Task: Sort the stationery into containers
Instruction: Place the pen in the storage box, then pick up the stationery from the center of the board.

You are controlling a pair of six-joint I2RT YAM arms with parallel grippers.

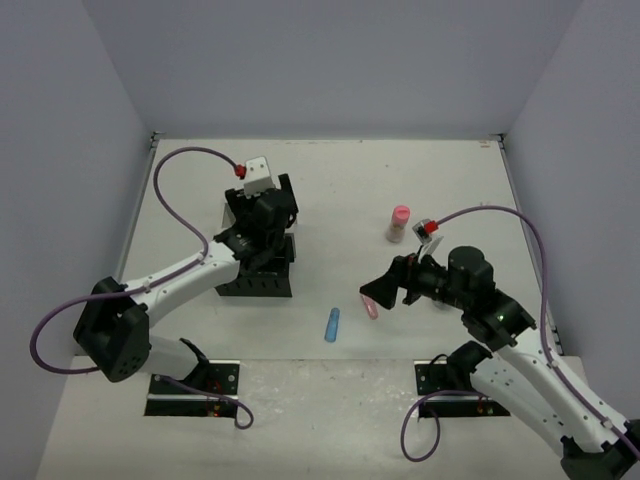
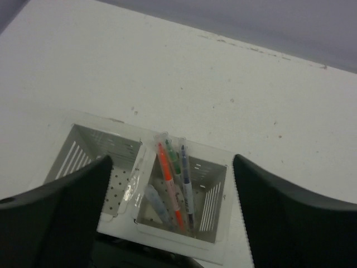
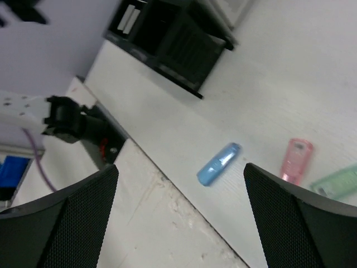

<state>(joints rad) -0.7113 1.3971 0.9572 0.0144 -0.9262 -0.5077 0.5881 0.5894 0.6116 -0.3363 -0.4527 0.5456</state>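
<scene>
The organiser stands left of centre, its black compartments toward me. In the left wrist view its right white mesh compartment holds an orange pen, a green pen, a blue-grey pen and a grey one. The left mesh compartment holds no pen. My left gripper hangs open and empty above them. A blue capsule lies mid-table, also in the right wrist view, with a pink piece and a green piece beside it. My right gripper is open and empty above the pink piece.
A pink-capped bottle stands upright behind my right gripper. The pink piece lies just under the right fingers. The table's near edge and the left arm's base mount show in the right wrist view. Walls close the table on three sides.
</scene>
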